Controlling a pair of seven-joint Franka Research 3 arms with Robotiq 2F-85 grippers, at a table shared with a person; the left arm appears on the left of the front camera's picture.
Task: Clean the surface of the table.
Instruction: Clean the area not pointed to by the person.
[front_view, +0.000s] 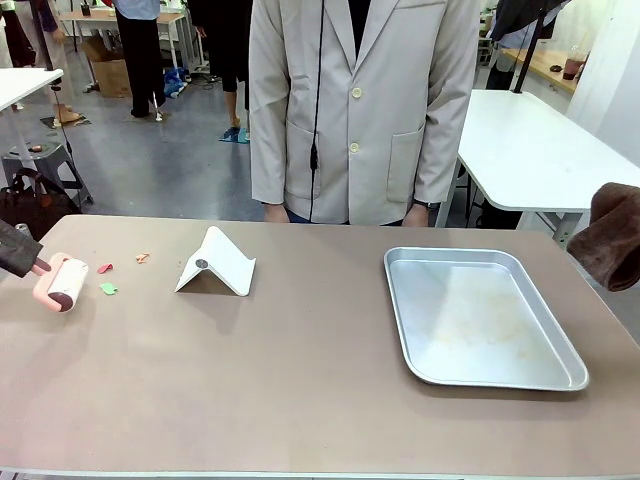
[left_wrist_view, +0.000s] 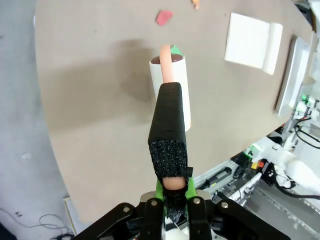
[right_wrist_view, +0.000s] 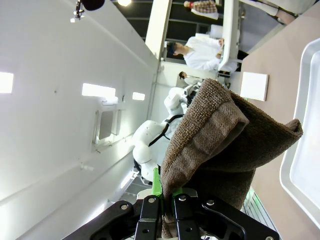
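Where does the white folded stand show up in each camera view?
Front: white stand left of centre on the table.
Left wrist: white stand upper right.
Right wrist: white stand upper right, far off.
Shared landmark: metal tray, beside the stand in each.

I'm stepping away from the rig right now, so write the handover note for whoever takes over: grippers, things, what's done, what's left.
Left gripper: shut on the handle of the lint roller, whose head is low at the left end of the table.
Right gripper: shut on the brown cloth, held up past the table's right end.
Things: red, green and orange scraps lie just beside the roller; white folded stand mid-left; silver tray on the right.
Done: both tools in hand.
Left: scraps not yet picked up; wiping probably follows.
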